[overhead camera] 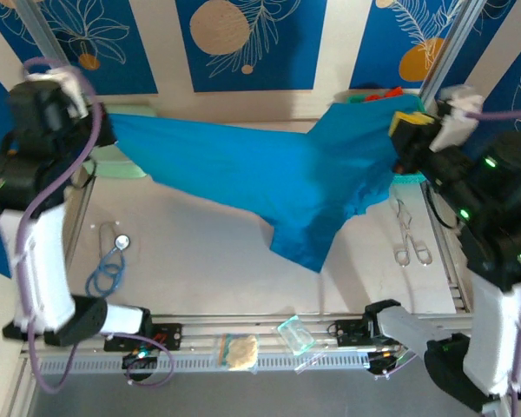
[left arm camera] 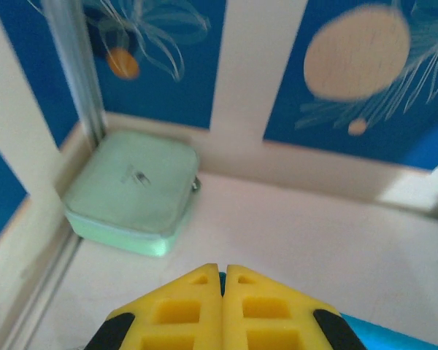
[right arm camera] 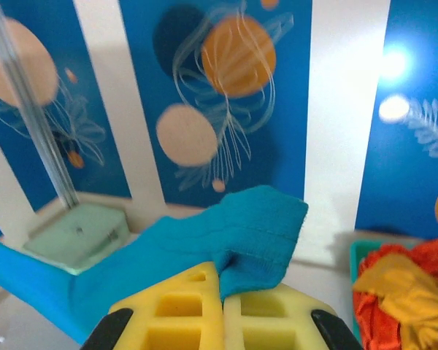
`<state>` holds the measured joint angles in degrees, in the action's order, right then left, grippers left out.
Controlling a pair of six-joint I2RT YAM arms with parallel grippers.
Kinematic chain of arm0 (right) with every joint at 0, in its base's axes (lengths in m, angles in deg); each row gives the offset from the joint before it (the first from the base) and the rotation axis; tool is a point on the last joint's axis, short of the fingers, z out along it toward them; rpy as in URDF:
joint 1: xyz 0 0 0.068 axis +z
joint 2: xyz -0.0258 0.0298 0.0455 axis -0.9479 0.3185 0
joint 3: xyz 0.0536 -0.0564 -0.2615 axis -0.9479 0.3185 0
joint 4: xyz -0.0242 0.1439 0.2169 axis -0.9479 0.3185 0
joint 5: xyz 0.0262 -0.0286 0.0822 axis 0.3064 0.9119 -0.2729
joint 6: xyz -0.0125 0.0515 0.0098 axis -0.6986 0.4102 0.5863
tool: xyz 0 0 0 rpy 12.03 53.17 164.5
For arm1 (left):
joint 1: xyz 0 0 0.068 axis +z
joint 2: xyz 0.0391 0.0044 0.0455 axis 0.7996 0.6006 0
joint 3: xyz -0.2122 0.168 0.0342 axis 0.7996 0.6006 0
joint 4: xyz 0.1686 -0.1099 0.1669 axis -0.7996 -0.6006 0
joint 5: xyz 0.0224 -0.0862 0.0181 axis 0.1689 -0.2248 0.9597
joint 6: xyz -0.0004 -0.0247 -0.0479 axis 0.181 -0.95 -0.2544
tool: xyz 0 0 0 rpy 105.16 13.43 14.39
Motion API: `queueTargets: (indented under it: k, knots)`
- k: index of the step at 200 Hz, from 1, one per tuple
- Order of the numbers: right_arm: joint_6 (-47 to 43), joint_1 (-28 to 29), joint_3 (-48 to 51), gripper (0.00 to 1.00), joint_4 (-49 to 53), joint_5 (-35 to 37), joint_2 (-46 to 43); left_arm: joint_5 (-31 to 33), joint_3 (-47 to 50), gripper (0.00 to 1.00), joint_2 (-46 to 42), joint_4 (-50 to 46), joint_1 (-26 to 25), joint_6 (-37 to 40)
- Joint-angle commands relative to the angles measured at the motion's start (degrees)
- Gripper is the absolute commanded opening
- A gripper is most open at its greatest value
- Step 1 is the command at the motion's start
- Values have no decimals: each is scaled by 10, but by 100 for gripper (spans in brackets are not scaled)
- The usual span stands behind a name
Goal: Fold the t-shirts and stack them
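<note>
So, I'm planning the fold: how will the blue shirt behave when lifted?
Probably very floppy: the blue shirt sags between the left gripper and right gripper, its middle hanging down to a point. Likely light: two small pinches hold it all up. It could bunch or slip, since only a small fold sits in the right jaws.

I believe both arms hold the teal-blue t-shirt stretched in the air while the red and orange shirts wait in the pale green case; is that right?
No: the red and orange shirts wait in the teal basket, as the right wrist view shows.
</note>
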<state>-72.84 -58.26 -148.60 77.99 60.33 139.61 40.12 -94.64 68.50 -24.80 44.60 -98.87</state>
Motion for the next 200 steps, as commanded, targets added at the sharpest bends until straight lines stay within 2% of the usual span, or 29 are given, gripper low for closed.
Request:
queueTargets:
  k: [1, 53, 83, 100, 145, 173, 200]
  knots:
    - [-16, 2, -57, 0, 25, -19, -36, 68, -18, 0, -83, -19, 6, 0]
    - [10, 13, -219, 0, 57, -54, -63, 128, -23, 0, -246, 32, 2, 48]
    - [9, 31, -319, 0, 76, -41, -34, 162, -35, 0, -279, 54, -12, 77]
    - [-4, 45, -336, 0, 72, -22, -22, 172, -43, 0, -279, 63, -22, 93]
    - [-69, 112, -258, 0, 36, 67, 9, 162, -8, 0, -249, 91, -33, 117]
    - [-125, 135, -130, 0, -18, 126, 34, 141, 104, 0, -243, 148, -33, 114]
    - [-166, 113, -13, 0, -81, 150, 94, 114, 248, 0, -230, 231, -33, 105]
